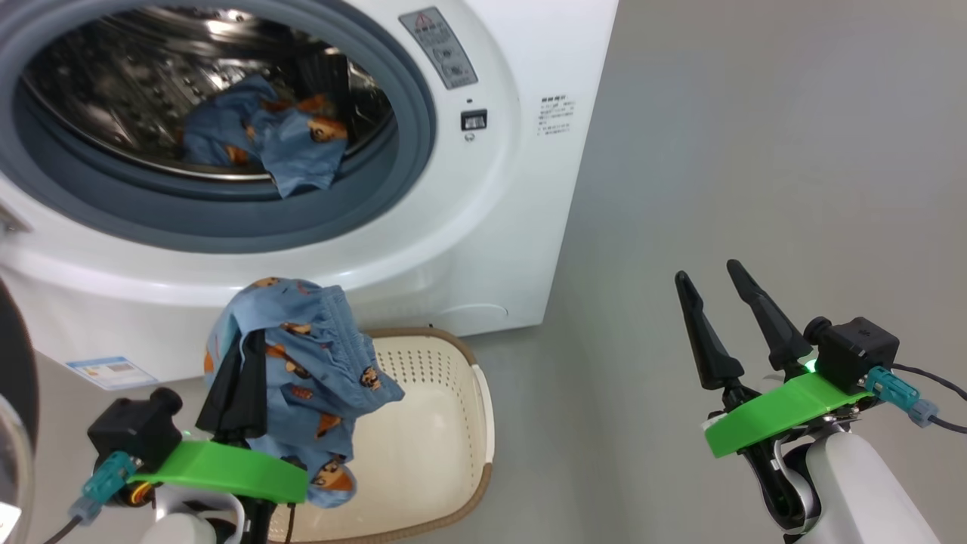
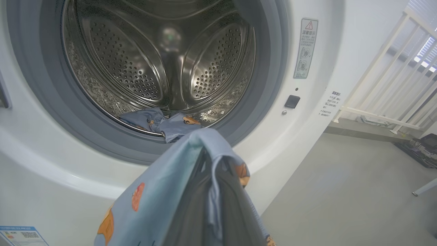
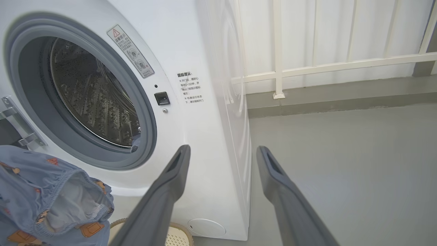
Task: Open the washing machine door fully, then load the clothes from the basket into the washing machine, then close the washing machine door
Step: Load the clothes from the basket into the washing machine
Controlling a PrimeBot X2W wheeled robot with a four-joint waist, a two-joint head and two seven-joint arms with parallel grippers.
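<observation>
The washing machine [image 1: 483, 227] stands with its mouth uncovered, and blue printed clothes [image 1: 261, 140] lie at the front of the steel drum [image 2: 164, 61]. The washing machine door [image 1: 13, 363] shows as a black rim at the far left edge. My left gripper [image 1: 240, 363] is shut on another blue garment [image 1: 310, 355], which drapes over its fingers above the cream basket [image 1: 453, 423], just below the drum opening. That garment [image 2: 160, 201] covers only the gripper's fingertips in the left wrist view. My right gripper [image 1: 708, 270] hangs open and empty over the floor to the right of the machine.
Grey floor [image 1: 755, 151] spreads to the right of the machine. A white railing [image 3: 307, 68] runs along the wall behind it. The door's metal hinge [image 3: 20, 126] sits at the left of the opening. A blue label [image 1: 109, 372] is stuck low on the machine's front.
</observation>
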